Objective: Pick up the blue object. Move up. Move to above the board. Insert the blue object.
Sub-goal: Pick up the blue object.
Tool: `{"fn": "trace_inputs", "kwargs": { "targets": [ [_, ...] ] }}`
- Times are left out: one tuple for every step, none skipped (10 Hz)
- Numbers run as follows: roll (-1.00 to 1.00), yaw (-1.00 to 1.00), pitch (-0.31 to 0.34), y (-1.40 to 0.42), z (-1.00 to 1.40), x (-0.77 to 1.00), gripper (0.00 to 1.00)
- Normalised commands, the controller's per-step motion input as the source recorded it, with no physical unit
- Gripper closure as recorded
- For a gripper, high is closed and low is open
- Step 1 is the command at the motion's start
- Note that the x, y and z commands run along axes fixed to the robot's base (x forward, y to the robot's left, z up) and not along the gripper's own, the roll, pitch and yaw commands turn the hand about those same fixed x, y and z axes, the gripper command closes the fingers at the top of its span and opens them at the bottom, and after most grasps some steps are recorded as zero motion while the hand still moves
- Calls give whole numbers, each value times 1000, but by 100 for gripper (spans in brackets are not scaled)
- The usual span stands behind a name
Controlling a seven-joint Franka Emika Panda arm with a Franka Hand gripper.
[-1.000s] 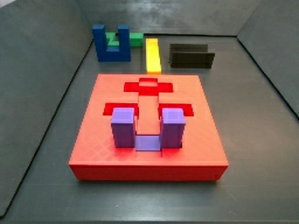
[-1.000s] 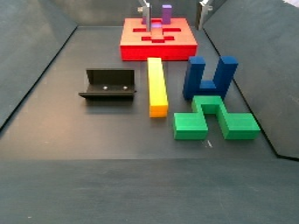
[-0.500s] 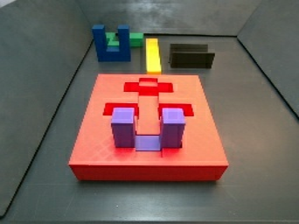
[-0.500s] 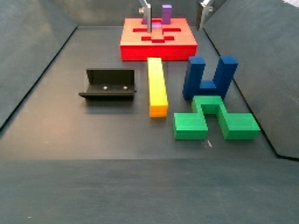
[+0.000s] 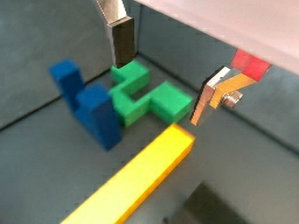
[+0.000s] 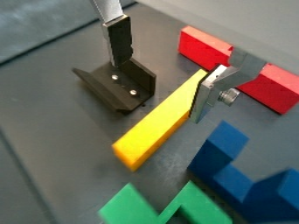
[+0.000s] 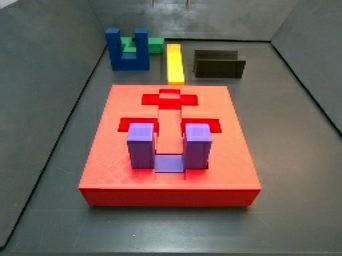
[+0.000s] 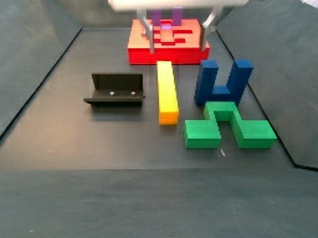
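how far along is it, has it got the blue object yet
Nothing of the task looks done. The blue object stands untouched on the floor beside the green block, and a purple block already sits in the board. In hand: the gripper hangs open and empty above the yellow bar. Left: grasp, lift, carry over, insert.

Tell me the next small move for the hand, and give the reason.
Probably shift the hand sideways until it is over the blue object, then descend. Both wrist views show the fingers apart with nothing between them, hovering over the yellow bar, while the blue object stands untouched on the floor beside the green block.
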Motion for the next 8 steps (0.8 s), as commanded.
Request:
{"fn": "trace_inputs", "kwargs": {
  "targets": [
    [47, 89, -134, -480, -351, -274, 0],
    [23, 0, -206, -266, 23, -540, 0],
    [33, -189, -109, -97, 434, -586, 0],
    [36, -131, -91, -103, 126, -400, 0],
    [46, 0, -36, 0, -160, -57, 0],
    [36, 77, -36, 37, -337, 0, 0],
    [39, 69, -34, 109, -360, -74, 0],
    [11, 34, -6, 131, -309, -217, 0]
  ]
}}
